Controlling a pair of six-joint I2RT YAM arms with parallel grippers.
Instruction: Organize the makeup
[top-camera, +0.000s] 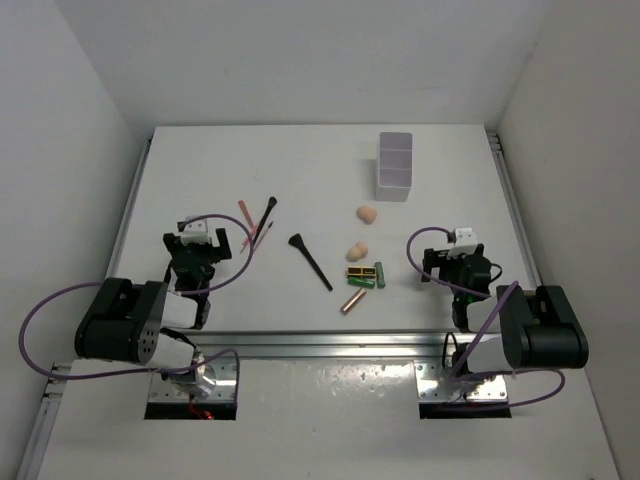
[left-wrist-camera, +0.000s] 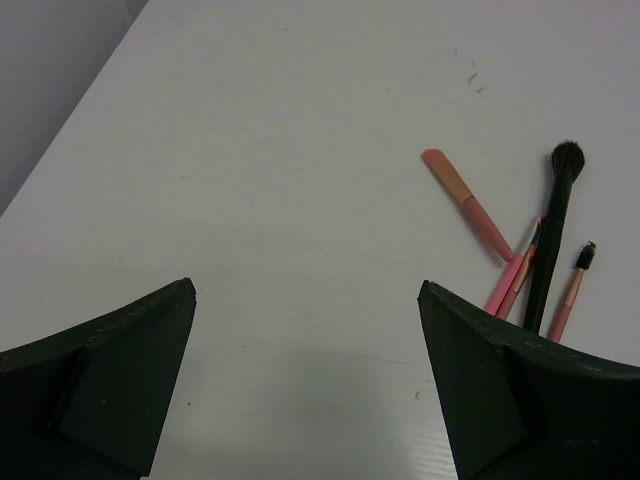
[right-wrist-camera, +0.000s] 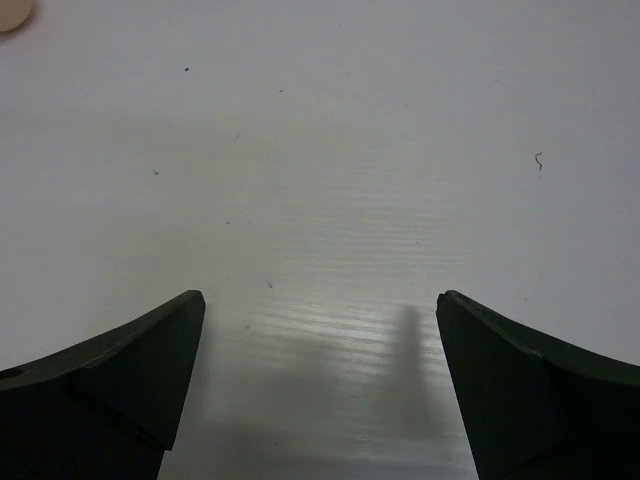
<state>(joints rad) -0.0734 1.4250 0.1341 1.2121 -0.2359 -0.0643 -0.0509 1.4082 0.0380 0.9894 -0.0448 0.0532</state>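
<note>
Left hand (left-wrist-camera: 306, 284) spread wide near black brush (left-wrist-camera: 556, 225); right hand (right-wrist-camera: 321, 293) also spread wide.

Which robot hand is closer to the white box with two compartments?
Right. The right gripper is below the white box in the top view, slightly to its right. The left gripper is far across the table to the box's left, by the pink pencils.

Open table (left-wrist-camera: 280, 150) lies ahead of the left gripper (left-wrist-camera: 305, 300), jaws wide apart, while pencils (left-wrist-camera: 470, 205) and a brush (left-wrist-camera: 555, 225) crowd its right side. The right gripper (right-wrist-camera: 320, 300), also spread, faces bare surface. Tubes (top-camera: 365, 277) and sponges (top-camera: 356, 250) lie to its left, the box (top-camera: 395, 166) well beyond.
</note>
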